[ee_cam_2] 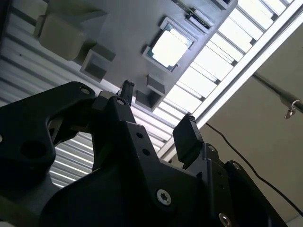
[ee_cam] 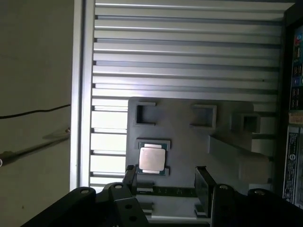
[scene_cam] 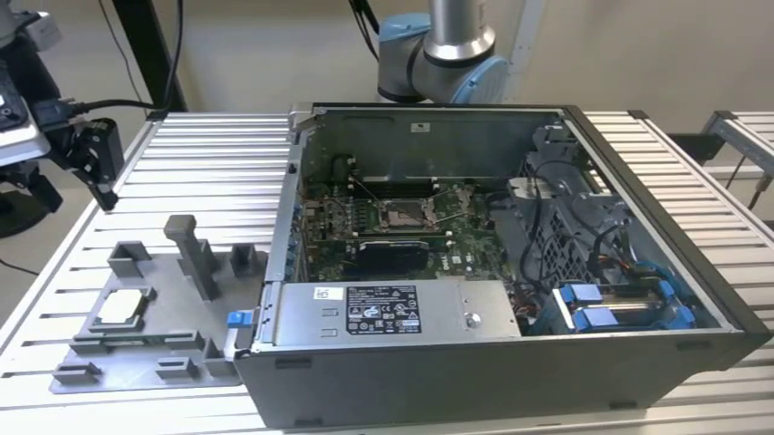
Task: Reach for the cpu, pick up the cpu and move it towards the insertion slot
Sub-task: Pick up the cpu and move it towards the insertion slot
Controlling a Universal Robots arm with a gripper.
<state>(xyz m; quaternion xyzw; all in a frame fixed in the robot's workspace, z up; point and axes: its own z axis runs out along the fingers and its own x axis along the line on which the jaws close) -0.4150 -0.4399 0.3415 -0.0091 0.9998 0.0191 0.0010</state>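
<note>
Gripper: open, with two black fingers spread wide and nothing between them; it hangs above the tray, apart from the cpu.
Gripper in the exterior view: dark fingers at that view's far left, raised over the ribbed table, well apart from the computer case.
Cpu: small square chip with a silvery-white top, lying flat in a square seat of the grey tray; both wrist views show it beyond the fingertips.
Cpu in the exterior view: near the tray's left edge, on the near left of the scene.
Grey tray: flat on the table, just beside the left wall of the case, carrying several upright blocks.
Insertion slot: square socket with a shiny metal frame and dark centre on the green circuit board inside the case, unoccupied, well apart from the cpu.
Computer case: lying open on its side on the right of the scene, with a silver labelled box at its near edge.
Table: ribbed aluminium slats under tray and case.
</note>
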